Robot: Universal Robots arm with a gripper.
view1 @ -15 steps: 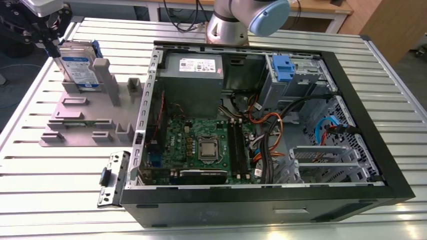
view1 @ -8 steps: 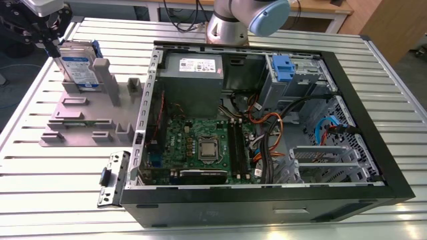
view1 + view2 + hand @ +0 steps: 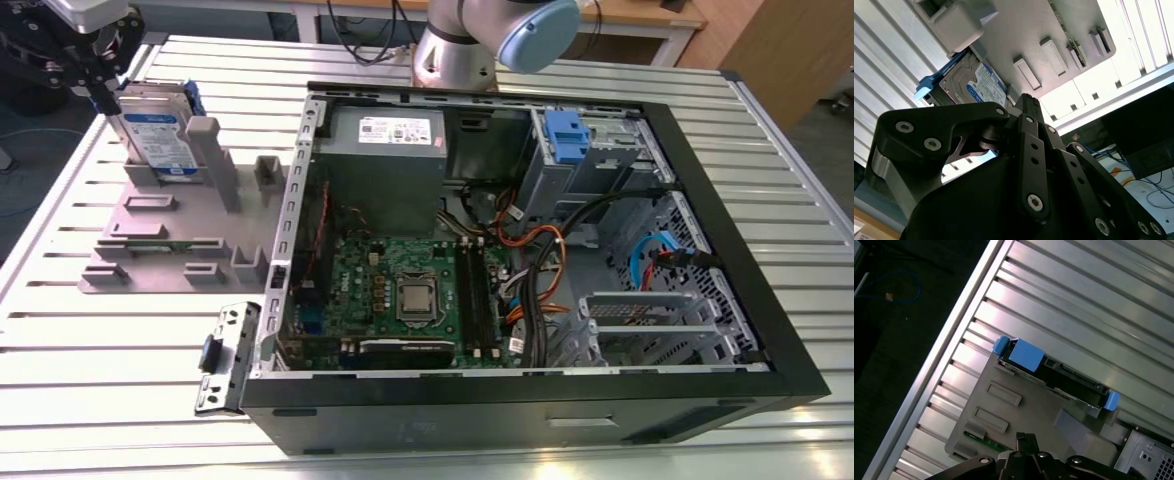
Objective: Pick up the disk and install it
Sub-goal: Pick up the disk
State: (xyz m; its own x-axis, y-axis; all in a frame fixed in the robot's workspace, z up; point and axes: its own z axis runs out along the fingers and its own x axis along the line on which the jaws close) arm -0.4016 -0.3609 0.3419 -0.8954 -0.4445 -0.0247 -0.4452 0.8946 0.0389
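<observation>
end effector (image 3: 1026, 102) over slatted table (image 3: 1079, 285) (dark floor (image 3: 894, 315))

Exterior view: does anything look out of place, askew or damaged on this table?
Nothing looks damaged. The disk stands upright in its grey holder, with the tool right by its top edge. The one oddity is a metal bracket, seemingly loose, lying on the table beside the open computer case.
</observation>
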